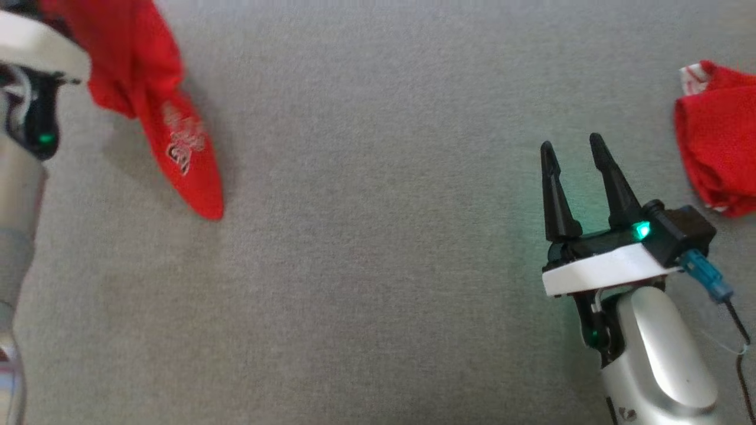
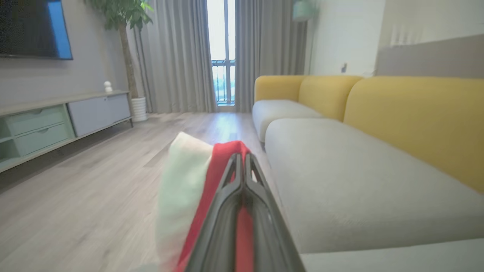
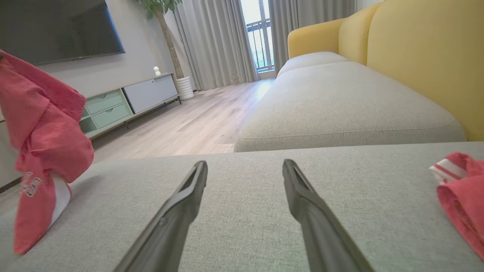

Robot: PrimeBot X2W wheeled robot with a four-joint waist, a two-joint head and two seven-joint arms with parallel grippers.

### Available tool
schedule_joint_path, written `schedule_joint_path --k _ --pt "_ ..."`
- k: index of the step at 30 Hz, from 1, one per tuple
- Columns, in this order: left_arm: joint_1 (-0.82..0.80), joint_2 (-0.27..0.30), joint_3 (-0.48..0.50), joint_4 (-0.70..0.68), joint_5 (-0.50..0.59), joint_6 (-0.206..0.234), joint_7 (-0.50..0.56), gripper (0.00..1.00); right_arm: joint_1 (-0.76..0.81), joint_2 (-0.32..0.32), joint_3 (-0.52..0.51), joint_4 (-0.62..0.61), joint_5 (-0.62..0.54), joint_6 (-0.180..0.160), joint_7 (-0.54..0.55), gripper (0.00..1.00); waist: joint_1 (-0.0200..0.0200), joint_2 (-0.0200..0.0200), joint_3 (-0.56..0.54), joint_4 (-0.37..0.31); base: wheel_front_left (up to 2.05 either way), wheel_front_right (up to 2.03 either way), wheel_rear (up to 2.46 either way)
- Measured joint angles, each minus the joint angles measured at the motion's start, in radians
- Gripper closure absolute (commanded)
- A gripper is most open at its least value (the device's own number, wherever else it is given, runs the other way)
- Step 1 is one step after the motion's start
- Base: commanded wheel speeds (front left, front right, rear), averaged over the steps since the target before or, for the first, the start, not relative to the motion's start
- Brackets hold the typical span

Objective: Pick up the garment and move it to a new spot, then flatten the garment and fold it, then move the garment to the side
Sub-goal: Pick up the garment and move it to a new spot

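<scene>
Clenched on the red printed fabric garment (image 1: 142,77), the left gripper (image 2: 242,155) held it hanging at ten o'clock over the grey woven sofa seat (image 1: 378,283). At four o'clock the right gripper (image 1: 572,150) stood spread, empty; another folded red cloth (image 1: 717,153) lay at three o'clock.

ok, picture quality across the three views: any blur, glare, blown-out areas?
Head view: soft, the held garment is smeared and its print unreadable; green LED glow tints the cushion beside the right gripper. Left wrist view: window blown out, the garment clamped in the left gripper out of focus. Right wrist view: sharpest, slight wide-angle stretch at the edges.
</scene>
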Motion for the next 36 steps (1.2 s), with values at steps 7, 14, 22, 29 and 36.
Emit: schedule_joint_path --k 7,14,22,29,36 --pt "0.032 -0.037 0.015 -0.163 -0.03 0.003 -0.005 1.0 0.02 0.0 0.005 0.02 0.033 0.0 -0.009 0.0 0.0 0.0 -0.056 -0.043 0.0 0.0 0.0" --pt "0.093 -0.075 0.008 -0.291 -0.056 0.037 0.028 1.0 0.021 0.0 0.014 0.024 0.061 0.0 -0.009 0.0 0.0001 0.0 -0.078 -0.077 0.0 0.0 0.0" --pt "0.139 -0.162 -0.029 -0.505 -0.085 0.108 0.081 1.0 0.021 0.001 0.026 0.012 0.088 0.0 -0.009 0.0 0.0001 0.0 -0.098 -0.144 0.0 0.0 0.0" --pt "0.139 -0.206 -0.078 -0.583 -0.073 0.144 0.114 1.0 0.021 0.001 0.042 0.011 0.115 0.0 -0.009 0.0 0.0001 0.0 -0.113 -0.206 0.0 0.0 0.0" --pt "0.16 -0.127 -0.052 -0.551 -0.049 0.19 0.104 1.0 0.021 0.001 0.035 0.004 0.128 0.0 -0.012 0.0 0.0001 0.0 -0.131 -0.241 0.0 0.0 0.0"
